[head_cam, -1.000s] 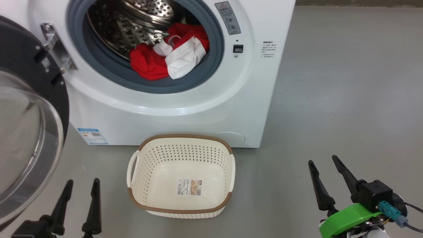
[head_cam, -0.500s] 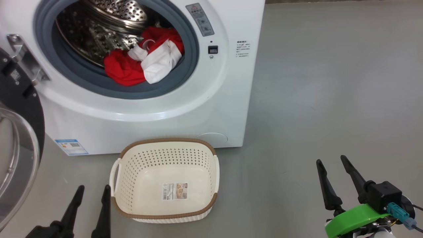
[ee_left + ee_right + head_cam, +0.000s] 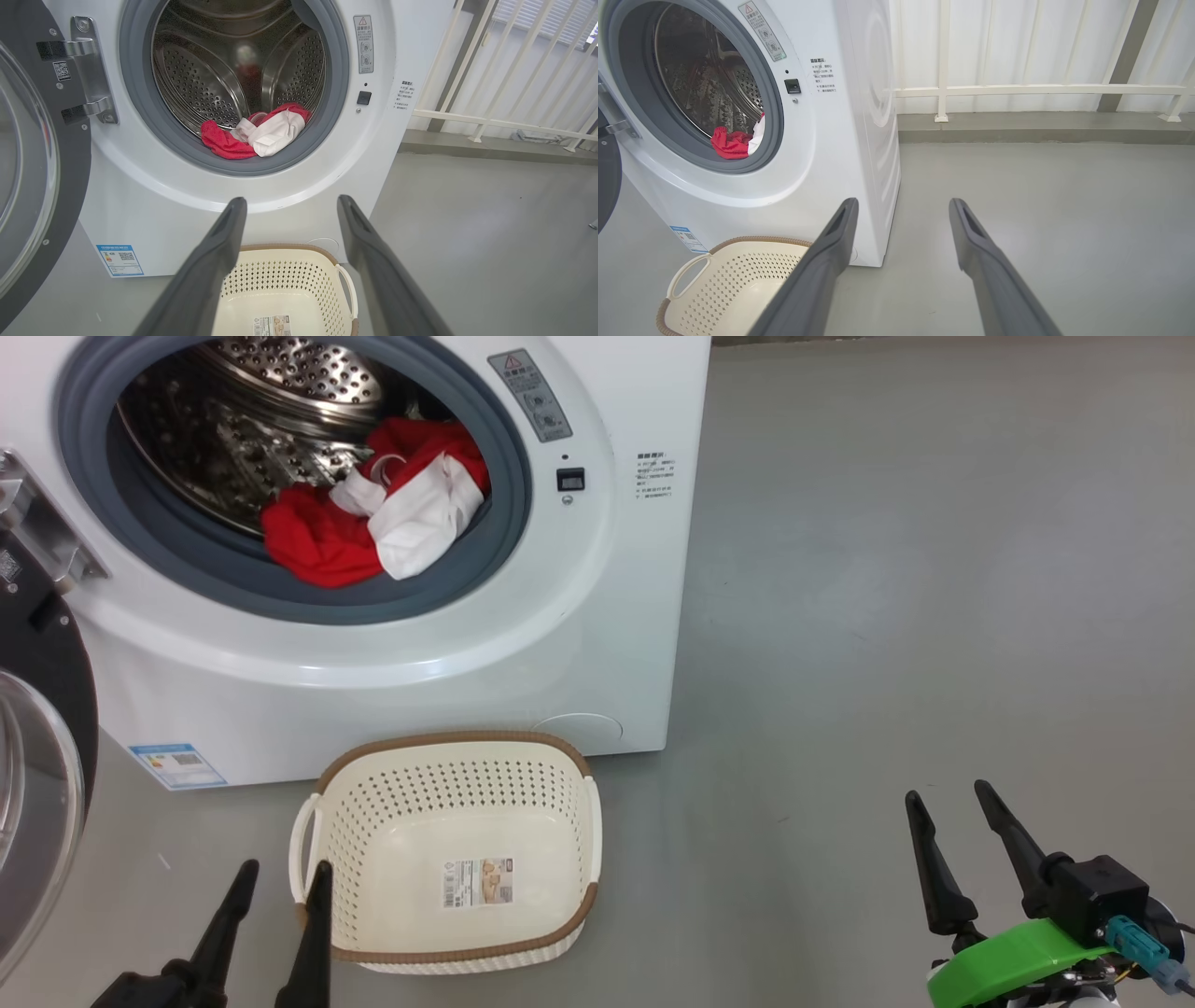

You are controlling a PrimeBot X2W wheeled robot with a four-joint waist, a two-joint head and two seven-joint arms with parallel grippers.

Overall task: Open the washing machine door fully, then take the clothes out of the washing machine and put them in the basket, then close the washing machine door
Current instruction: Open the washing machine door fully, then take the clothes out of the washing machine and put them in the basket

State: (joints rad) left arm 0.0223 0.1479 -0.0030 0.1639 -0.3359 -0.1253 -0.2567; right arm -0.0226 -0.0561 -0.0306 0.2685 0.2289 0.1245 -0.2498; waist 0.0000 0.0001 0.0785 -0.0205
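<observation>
The washing machine (image 3: 392, 653) stands with its door (image 3: 61, 700) swung wide open to the left. Red and white clothes (image 3: 373, 518) lie at the front of the steel drum, against the grey gasket. On the floor in front sits the basket (image 3: 453, 739), with nothing in it but its paper label. My left gripper (image 3: 287, 865) is open, held in the air above and short of the basket. My right gripper (image 3: 947, 791) is open over bare floor, far right of the basket. The left wrist view shows the gripper (image 3: 290, 199) facing the clothes (image 3: 254, 135). The right gripper (image 3: 903, 200) points past the machine's right side.
Grey floor (image 3: 934, 616) stretches to the right of the machine. A white railing (image 3: 1041, 88) on a low kerb runs behind it. The open door (image 3: 28, 163) juts out on the left.
The head camera has swung right, so the machine, door and basket sit further left in its view. Both grippers remain open and the clothes lie as before.
</observation>
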